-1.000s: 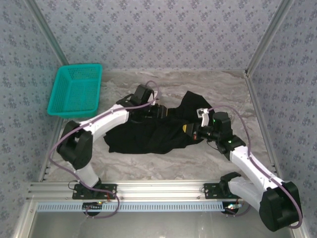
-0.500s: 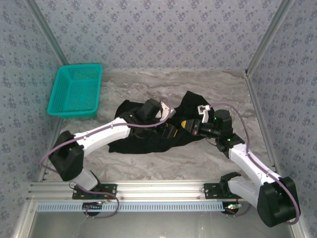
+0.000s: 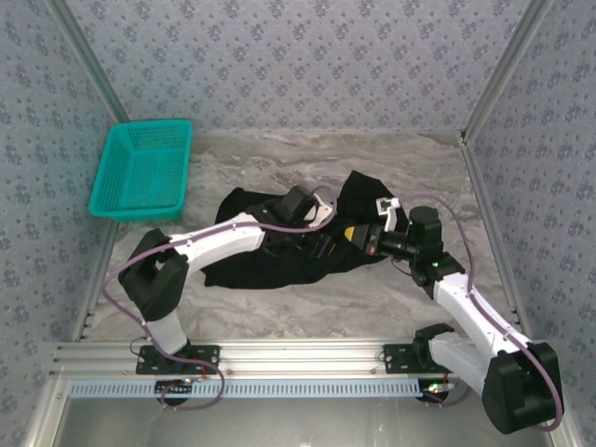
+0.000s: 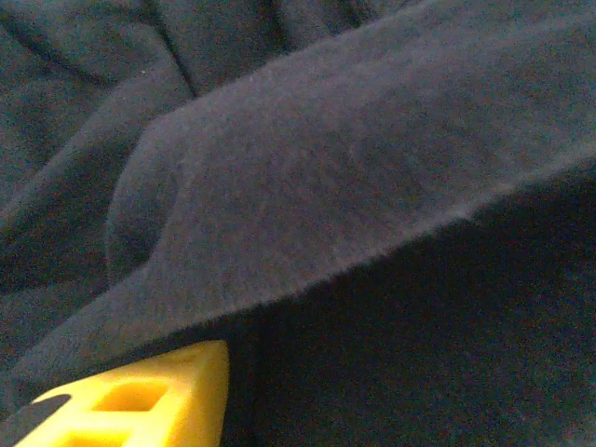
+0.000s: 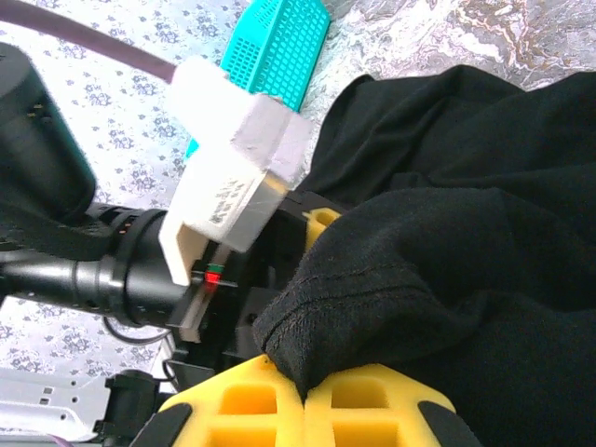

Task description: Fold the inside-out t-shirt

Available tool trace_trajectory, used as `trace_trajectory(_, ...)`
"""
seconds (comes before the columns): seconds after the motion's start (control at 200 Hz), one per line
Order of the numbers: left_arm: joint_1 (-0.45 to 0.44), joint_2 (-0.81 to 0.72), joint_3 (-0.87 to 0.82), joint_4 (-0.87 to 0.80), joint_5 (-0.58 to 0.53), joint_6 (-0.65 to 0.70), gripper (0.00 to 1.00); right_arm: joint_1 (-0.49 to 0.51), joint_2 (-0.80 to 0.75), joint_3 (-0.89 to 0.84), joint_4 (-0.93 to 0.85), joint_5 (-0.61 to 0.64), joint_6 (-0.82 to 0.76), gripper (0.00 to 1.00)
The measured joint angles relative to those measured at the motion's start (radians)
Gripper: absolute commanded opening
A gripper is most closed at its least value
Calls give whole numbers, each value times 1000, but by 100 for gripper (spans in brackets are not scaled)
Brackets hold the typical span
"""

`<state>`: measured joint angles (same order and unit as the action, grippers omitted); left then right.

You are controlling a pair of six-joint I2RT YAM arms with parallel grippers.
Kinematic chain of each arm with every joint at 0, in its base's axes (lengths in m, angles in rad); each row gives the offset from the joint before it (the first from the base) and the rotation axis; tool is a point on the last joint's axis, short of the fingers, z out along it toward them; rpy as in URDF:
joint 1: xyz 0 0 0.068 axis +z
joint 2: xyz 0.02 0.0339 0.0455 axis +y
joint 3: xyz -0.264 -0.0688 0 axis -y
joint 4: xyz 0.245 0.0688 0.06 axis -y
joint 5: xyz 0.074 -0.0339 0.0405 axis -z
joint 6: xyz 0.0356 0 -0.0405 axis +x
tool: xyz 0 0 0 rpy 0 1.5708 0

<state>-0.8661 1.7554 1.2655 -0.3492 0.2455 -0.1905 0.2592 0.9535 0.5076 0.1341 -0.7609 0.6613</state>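
Note:
The inside-out t-shirt [image 3: 251, 261] lies crumpled on the marble table, its plain black face up. My right gripper [image 5: 304, 386] is shut on a stitched hem fold of the shirt [image 5: 419, 251], which bulges out above its yellow fingers. From above, that gripper [image 3: 352, 236] sits at the shirt's right side. My left gripper [image 3: 321, 245] is pushed in among the folds just left of it. One of its yellow fingers [image 4: 140, 396] shows under a raised flap of cloth [image 4: 354, 168]; the other is hidden, so its jaw gap cannot be read.
A teal plastic basket [image 3: 142, 170] stands at the back left against the patterned wall. The left arm's white wrist block [image 5: 233, 168] is close in front of the right gripper. Bare marble lies in front of the shirt [image 3: 307, 312].
The left arm has swung right and lower into the shirt, ending next to the right gripper. The right gripper has kept its hold on the hem, shifting only slightly.

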Motion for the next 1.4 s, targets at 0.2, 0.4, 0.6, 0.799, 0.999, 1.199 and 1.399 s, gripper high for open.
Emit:
trace_trajectory(0.2,43,-19,-2,35,174,-63,2,0,-44,18,-192,91,-165,0)
trace_trajectory(0.4,168,-198,-106,196,510,-244,0,35,-68,80,-297,260,-320,0)
trace_trajectory(0.6,174,-228,-152,292,724,-377,0,53,3,184,-322,346,-351,12)
trace_trajectory(0.799,193,-226,-167,321,797,-470,0,47,196,360,-526,571,-343,34)
trace_trajectory(0.999,206,-202,-158,315,743,-523,0,119,82,356,-647,652,-402,43)
trace_trajectory(1.199,205,-180,-146,299,726,-544,0,267,-110,249,-552,528,-449,44)
trace_trajectory(1.399,205,-181,-130,288,723,-544,0,349,73,203,-457,498,-487,39)
